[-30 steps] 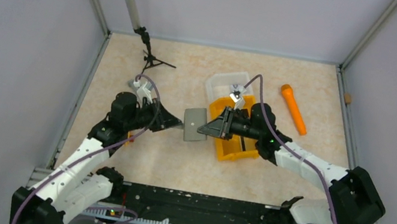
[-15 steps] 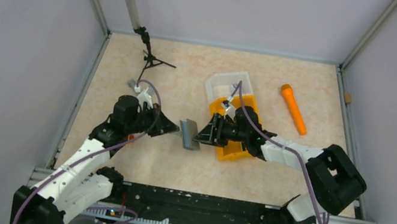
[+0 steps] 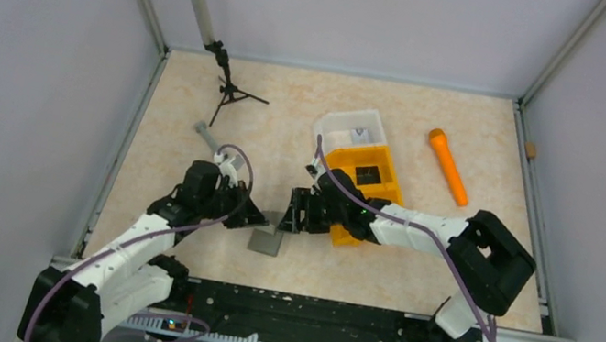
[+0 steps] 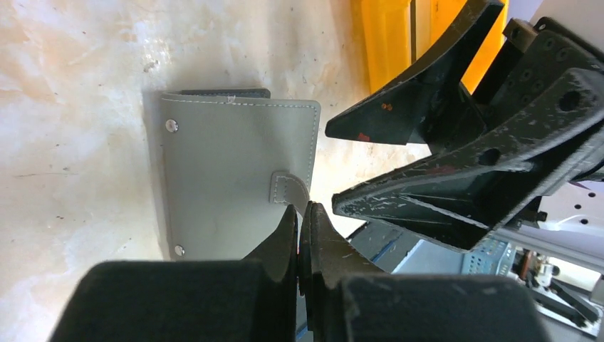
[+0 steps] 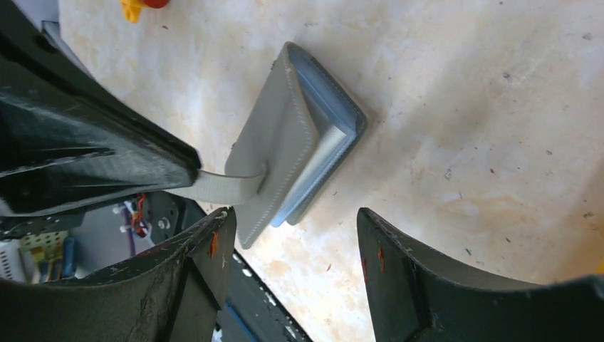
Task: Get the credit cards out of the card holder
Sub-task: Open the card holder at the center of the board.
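Two hands are meeting close to the near edge of the surface (image 3: 198, 107). The left hand (image 4: 303, 214) is pinching shut on the strap tab of the card holder (image 3: 266, 239). The holder is lying flat on the surface, its cover tilting up, with pale blue-grey layers showing at the open edge. The right hand (image 3: 292, 213) is hovering just beside the holder, jaws spread, gripping nothing. The orange bin (image 3: 393, 163) is crowding that hand's right side. Bare surface is lying open left of the holder.

The card holder (image 3: 266, 241) on the table (image 3: 417, 246), bin (image 3: 385, 168) behind it to the right, tray (image 3: 335, 125) behind the bin.
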